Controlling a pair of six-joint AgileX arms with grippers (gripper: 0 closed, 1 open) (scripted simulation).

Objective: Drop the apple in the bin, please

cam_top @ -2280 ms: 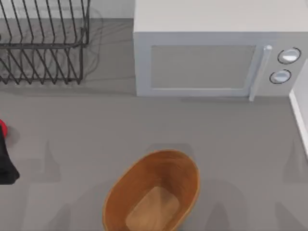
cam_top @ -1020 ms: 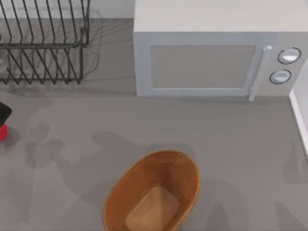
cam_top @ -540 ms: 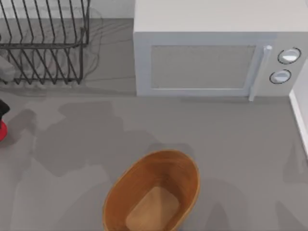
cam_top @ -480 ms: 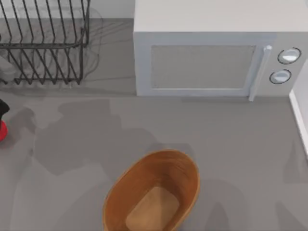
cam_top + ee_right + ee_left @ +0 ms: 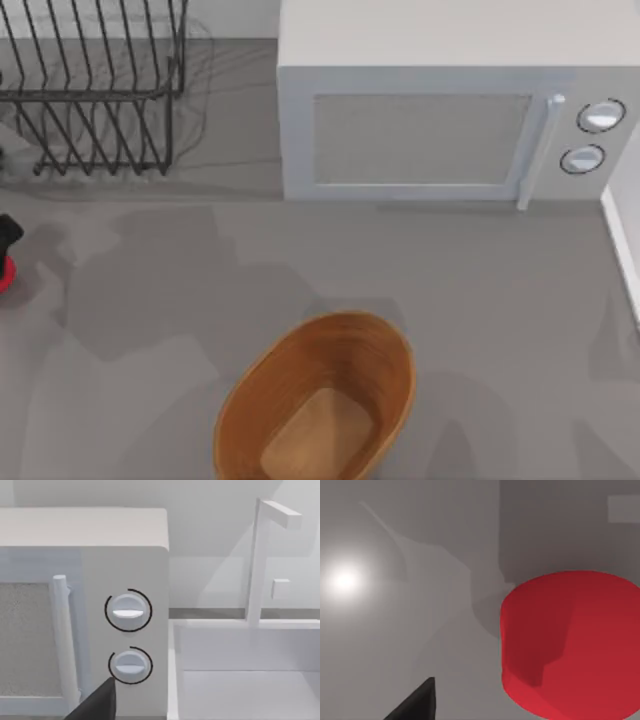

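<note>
The apple (image 5: 3, 272) is a small red fruit resting on the grey table at the far left edge of the top view. It looms large and close in the left wrist view (image 5: 572, 645). A black part of my left gripper (image 5: 8, 232) shows just behind the apple at that same edge, hovering close over it. The bin (image 5: 315, 400), an oval orange-brown wooden basket, stands at the front middle of the table with nothing in it, well to the right of the apple. My right gripper (image 5: 95, 706) is parked off to the right, facing the microwave's knobs.
A black wire rack (image 5: 90, 90) stands at the back left. A white microwave (image 5: 450, 130) takes up the back middle and right. A white sink (image 5: 240, 675) with a tap sits at the right edge. Bare table lies between the apple and the bin.
My left gripper has moved from in front of the apple to just behind it along the left edge, and its shadows have shifted over the table. The apple and bin have stayed put.
</note>
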